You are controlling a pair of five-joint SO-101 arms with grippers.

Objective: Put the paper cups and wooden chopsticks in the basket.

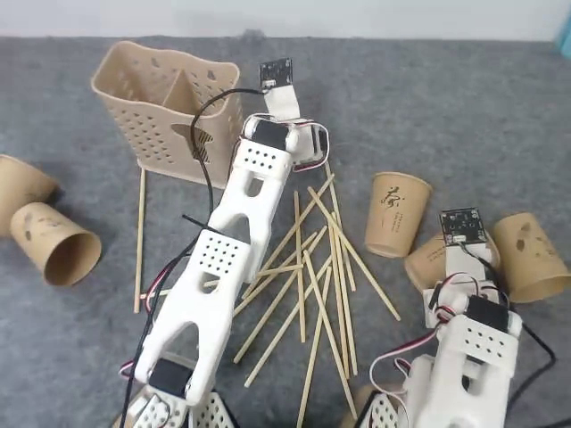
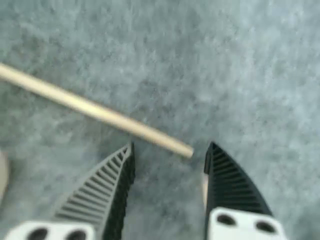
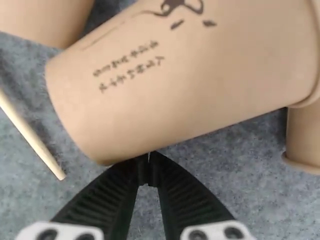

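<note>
The left pincer (image 2: 170, 150) is standing apart over the grey counter (image 1: 446, 107); a wooden chopstick (image 2: 100, 111) is lying flat just ahead of the tips, its blunt end sitting near one finger and touching neither. In the high view this arm is reaching alongside the basket (image 1: 165, 111), which is standing upright at the far left with a divider inside.

The right pincer (image 3: 148, 162) is pressed together with nothing between its fingers; a paper cup (image 3: 190, 75) is lying on its side right at the tips, and I cannot tell whether it is touching them.

Five cups are showing plainly from above: a first cup (image 1: 18, 183) and a second cup (image 1: 58, 242) are lying on their sides at the left edge; a third cup (image 1: 397, 214) is lying on its side right of the sticks; a fourth cup (image 1: 433, 260) and a fifth cup (image 1: 528, 257) are lying beside the right arm's wrist.

A lone chopstick (image 1: 140, 241) is lying below the basket; the crossed pile of chopsticks (image 1: 339, 267) is lying between the arms, roughly a dozen, though the overlaps are keeping me from an exact count.
</note>
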